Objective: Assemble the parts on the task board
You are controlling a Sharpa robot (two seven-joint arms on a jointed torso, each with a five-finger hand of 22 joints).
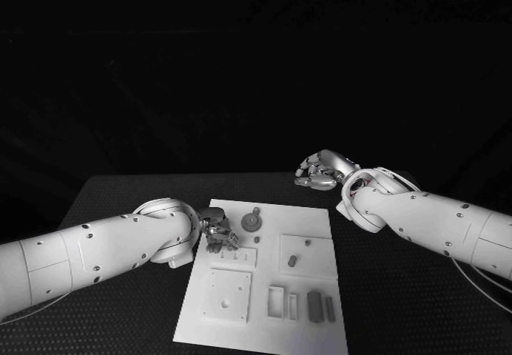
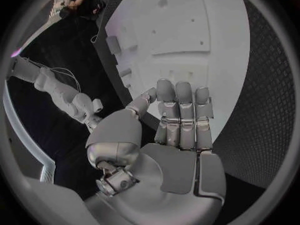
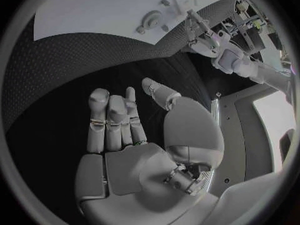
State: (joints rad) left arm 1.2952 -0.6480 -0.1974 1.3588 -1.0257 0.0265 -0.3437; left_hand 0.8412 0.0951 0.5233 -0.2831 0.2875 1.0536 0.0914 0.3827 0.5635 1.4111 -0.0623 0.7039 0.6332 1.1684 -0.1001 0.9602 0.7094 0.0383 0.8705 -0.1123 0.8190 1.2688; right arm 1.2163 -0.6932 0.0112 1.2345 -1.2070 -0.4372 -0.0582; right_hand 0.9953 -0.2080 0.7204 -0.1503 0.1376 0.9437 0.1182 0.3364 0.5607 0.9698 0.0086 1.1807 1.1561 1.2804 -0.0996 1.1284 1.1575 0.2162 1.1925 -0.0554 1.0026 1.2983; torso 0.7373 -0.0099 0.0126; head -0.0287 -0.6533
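Start of assembly, I judge: left hand point(image 1: 217, 231) hovers over task board point(image 1: 320, 222) near edge, fingers curled, most likely holding a part (right hand point(image 1: 320, 171) empty, off past far edge). Parts point(image 1: 316, 306) lie on board; next: place the held one w/ care.

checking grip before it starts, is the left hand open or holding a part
Holding a part, most likely: the left hand is closed, fingers curled over the task board.

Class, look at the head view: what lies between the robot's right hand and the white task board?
Only bare black table lies between the right hand and the task board; nothing sits in that gap in the head view.
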